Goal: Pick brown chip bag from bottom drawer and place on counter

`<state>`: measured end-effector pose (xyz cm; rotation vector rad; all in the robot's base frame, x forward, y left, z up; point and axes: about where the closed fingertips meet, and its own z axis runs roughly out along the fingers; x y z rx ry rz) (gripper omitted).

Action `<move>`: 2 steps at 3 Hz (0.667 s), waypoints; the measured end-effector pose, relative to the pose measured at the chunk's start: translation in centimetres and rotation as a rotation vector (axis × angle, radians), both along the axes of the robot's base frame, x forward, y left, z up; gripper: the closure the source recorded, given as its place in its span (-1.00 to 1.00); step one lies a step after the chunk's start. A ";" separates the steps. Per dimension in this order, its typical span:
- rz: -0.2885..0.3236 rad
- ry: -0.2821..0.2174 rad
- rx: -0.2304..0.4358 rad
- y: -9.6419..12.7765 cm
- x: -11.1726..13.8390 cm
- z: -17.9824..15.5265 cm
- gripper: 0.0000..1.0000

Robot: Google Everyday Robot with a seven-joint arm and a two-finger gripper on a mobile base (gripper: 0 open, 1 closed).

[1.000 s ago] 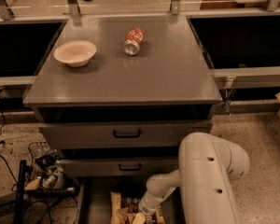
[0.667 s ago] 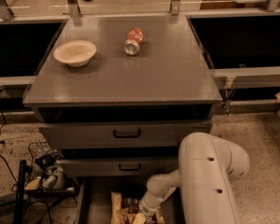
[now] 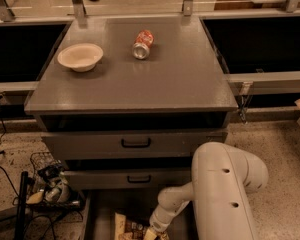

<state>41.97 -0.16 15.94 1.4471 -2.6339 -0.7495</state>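
Down in the open bottom drawer: the brown chip bag, tan and dark brown, crinkly, partly cut off at the lower edge of the view. Just beside it on the right, the gripper, low in the drawer at the end of the big white arm. Partly open and closing; cannot tell whether holding the bag. Above, two shut upper drawers with black handles. Up on the counter: a cream bowl at the left and a red-orange soda can on its side, well apart. On the floor at the left, a wire basket of small things. One bag, one can, one bowl, three drawers.
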 end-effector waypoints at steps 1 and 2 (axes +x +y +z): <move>0.000 0.000 0.000 0.0 0.0 0.0 0.67; 0.000 0.000 0.000 0.0 0.0 0.0 1.00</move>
